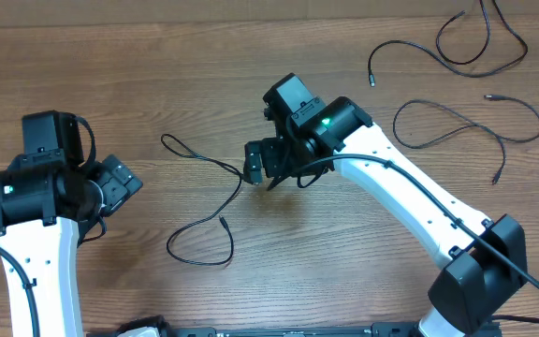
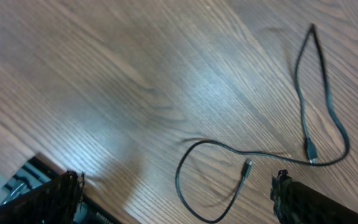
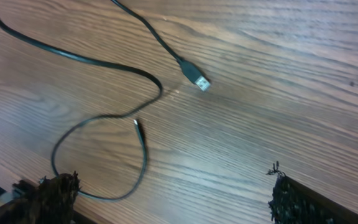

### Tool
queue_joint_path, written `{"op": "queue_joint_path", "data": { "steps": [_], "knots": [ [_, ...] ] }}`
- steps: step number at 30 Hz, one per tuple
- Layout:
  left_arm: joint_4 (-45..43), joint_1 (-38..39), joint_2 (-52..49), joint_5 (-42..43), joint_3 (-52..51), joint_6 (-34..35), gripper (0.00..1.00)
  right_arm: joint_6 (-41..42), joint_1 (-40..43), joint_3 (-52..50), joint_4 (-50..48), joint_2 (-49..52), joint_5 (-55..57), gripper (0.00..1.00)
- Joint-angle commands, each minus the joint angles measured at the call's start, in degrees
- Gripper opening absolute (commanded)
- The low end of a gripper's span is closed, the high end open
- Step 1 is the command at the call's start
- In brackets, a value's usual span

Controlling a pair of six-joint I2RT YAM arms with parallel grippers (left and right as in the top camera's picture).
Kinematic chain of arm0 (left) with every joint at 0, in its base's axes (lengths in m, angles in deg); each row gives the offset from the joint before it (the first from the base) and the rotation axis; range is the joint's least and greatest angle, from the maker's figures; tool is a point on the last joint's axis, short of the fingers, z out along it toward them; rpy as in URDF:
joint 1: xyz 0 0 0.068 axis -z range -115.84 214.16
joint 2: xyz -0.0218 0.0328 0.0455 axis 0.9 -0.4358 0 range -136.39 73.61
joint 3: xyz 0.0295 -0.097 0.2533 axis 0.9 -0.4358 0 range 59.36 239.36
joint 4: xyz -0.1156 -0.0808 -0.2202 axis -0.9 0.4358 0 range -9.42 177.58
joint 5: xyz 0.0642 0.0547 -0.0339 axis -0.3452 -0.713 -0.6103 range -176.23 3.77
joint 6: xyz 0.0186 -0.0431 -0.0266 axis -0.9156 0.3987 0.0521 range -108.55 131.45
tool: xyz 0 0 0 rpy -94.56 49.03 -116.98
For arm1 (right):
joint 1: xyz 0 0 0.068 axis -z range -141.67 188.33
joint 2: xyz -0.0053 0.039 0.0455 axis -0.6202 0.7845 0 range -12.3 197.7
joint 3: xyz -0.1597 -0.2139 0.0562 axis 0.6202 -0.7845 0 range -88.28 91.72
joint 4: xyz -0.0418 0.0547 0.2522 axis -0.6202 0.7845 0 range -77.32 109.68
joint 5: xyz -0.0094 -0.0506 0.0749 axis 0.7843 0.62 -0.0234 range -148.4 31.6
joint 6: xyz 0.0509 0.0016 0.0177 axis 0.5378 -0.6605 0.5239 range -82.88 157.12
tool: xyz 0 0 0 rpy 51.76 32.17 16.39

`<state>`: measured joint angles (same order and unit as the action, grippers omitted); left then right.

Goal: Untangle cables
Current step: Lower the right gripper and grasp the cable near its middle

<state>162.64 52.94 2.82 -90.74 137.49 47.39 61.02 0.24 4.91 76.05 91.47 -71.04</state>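
Three thin black cables lie apart on the wooden table. One cable (image 1: 187, 227) curls at the centre left, its small tip (image 1: 221, 222) pointing inward. My right gripper (image 1: 260, 164) hovers open just right of its upper bend. In the right wrist view this cable (image 3: 98, 62) shows a silver flat plug (image 3: 199, 81) and a small tip (image 3: 137, 124), with nothing between the right gripper's (image 3: 173, 199) fingers. My left gripper (image 1: 120, 183) stands open to the cable's left. The left wrist view has the cable (image 2: 185, 180) ahead of the left gripper (image 2: 179, 205). Two other cables (image 1: 402, 42) (image 1: 438, 105) lie far right.
The right arm's white link (image 1: 410, 187) stretches from its base (image 1: 475, 281) at the lower right across the table. The left arm's body (image 1: 26, 197) stands at the left edge. The table's near edge (image 2: 23, 165) shows in the left wrist view.
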Motion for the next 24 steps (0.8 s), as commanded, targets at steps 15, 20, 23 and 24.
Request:
{"op": "queue_joint_path", "data": {
  "steps": [15,20,23,24],
  "knots": [
    [1.55,-0.72,-0.11,5.42,-0.31,0.92,0.99,6.80,-1.40,-0.50,-5.07,-0.04,-1.60,1.00],
    [1.68,-0.74,-0.09,7.04,-0.31,0.90,1.00,6.78,-1.40,-3.17,-6.93,-0.04,-1.57,1.00],
    [1.62,-0.74,-0.11,6.99,-0.31,0.92,0.99,6.80,-1.40,-4.96,-7.65,-0.04,-1.60,1.00],
    [1.53,-0.74,-0.09,6.93,-0.31,0.92,0.99,6.80,-1.40,-5.40,-7.76,-0.04,-1.60,1.00]
  ]
}}
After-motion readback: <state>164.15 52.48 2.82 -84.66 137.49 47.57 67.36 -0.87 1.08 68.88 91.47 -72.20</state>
